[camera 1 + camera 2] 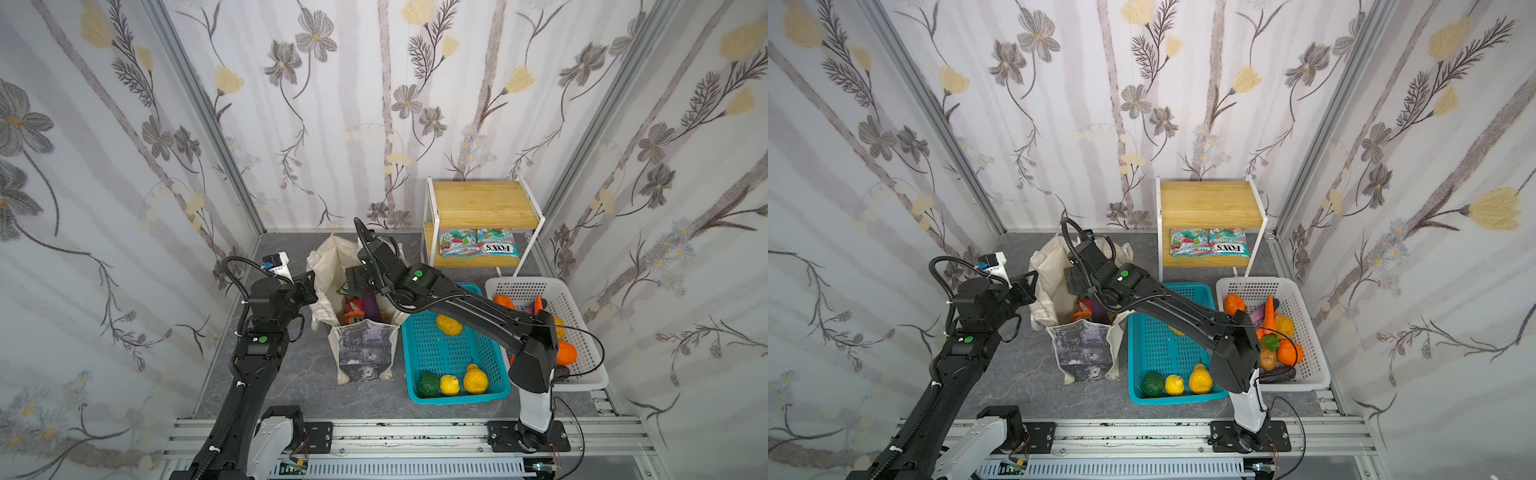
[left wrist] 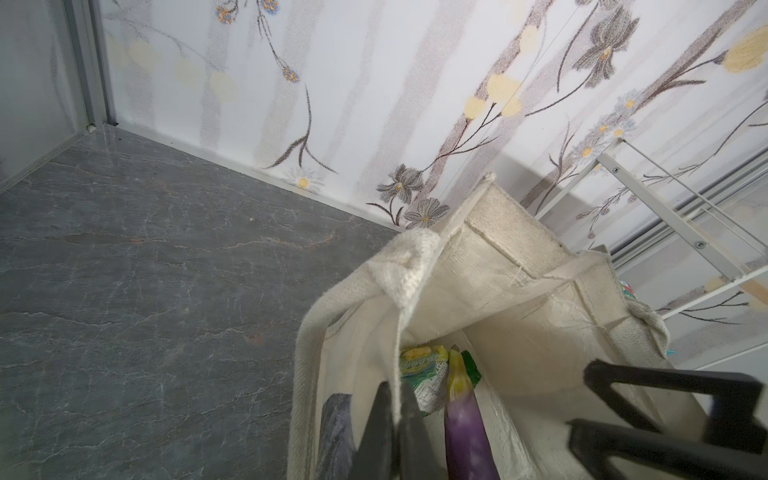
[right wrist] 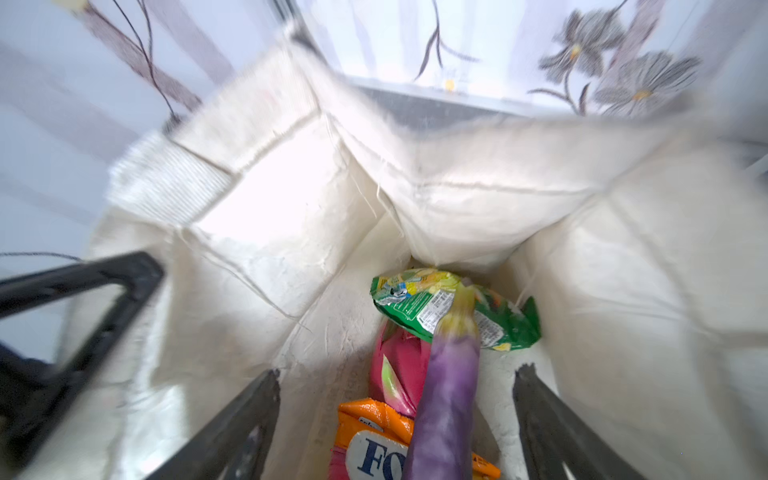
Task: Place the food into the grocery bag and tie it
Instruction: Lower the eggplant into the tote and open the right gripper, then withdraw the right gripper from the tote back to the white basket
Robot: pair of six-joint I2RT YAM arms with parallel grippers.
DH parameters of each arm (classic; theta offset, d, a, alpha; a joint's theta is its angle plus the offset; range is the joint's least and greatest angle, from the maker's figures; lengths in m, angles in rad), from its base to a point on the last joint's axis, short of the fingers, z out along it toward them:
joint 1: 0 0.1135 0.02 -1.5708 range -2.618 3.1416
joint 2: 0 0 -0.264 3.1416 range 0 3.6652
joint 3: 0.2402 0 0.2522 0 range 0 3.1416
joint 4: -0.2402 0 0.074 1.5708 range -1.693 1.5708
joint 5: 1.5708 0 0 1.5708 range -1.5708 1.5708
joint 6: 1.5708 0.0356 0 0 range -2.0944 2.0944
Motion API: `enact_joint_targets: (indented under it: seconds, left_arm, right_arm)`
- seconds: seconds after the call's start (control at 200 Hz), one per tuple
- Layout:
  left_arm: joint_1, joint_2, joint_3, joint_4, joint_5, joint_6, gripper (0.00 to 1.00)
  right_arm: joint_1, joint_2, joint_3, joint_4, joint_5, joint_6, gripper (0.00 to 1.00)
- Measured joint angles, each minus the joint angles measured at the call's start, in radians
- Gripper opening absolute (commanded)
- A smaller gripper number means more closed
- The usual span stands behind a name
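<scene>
Pinches canvas tote (image 2: 498,270) rim with left gripper (image 2: 395,399); holds right gripper (image 3: 397,372) splayed, gripping nothing, above purple eggplant (image 3: 446,395) inside.

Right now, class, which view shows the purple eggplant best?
The right wrist view: the purple eggplant shows most of its length, unobstructed, inside the grocery bag. The left wrist view shows a shorter stretch; both top views show just a sliver.

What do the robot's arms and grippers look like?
The left arm and right arm are black, boxy, with white base links, a round green sticker each, and looped ribbed black cables. The left gripper and right gripper have slim black fingers with triangular cut-outs.
</scene>
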Motion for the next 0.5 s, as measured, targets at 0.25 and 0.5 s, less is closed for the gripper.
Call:
enact_joint_targets:
  seconds: [0.25, 0.5]
  left_arm:
    - [0.001, 0.001, 0.0, 0.0, 0.0, 0.0, 0.0]
    - [0.001, 0.003, 0.0, 0.0, 0.0, -0.003, 0.0]
  right_arm:
    - [0.027, -0.174, -0.001, -0.082, 0.273, 0.026, 1.0]
    - [0.029, -0.341, -0.127, -0.114, 0.5, 0.028, 1.0]
